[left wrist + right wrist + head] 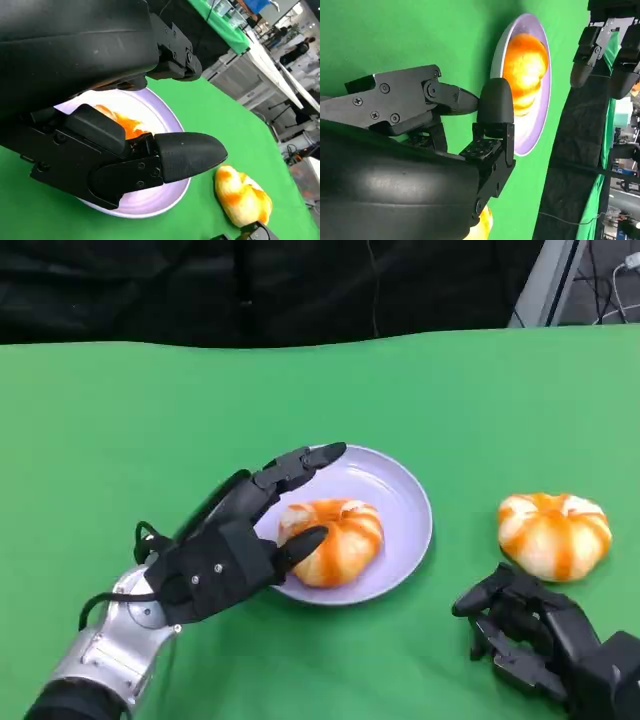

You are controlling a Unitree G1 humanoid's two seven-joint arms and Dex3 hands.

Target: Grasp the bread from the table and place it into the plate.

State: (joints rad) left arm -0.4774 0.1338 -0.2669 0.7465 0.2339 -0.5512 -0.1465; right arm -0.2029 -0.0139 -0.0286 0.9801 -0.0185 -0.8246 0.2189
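Starting at the lower left of the head view, I see my left hand [225, 555] reaching in over the near-left rim of the lilac plate [405, 495]. Its fingers [295, 468] stretch toward the upper right above the plate's far-left rim, and the thumb tip sits at the left flank of the bread on the plate [335, 538]. Whether that thumb presses the bread or merely lies beside it I cannot tell; the fingers are spread apart and do not close around the bread. In the left wrist view the thumb [185, 156] lies across the plate [165, 117] with the orange-glazed bread [125, 125] partly hidden behind it, and the upper fingers stand clear above.

Centre frame, the plate rests on the green table [150, 420], and the bread on it lies about midway between its left and right sides, near the front rim.

Further right, a second bread [555, 532] lies on the bare table, well apart from the plate. Below it, at the lower right corner, my right hand [535, 630] rests low near the table with its fingers curled loosely and nothing between them; it lies just beside the second bread and is not touching it. The right wrist view shows those fingers [495, 107] bent inward with nothing in them, the plate [540, 125] and its bread [525, 70] beyond.
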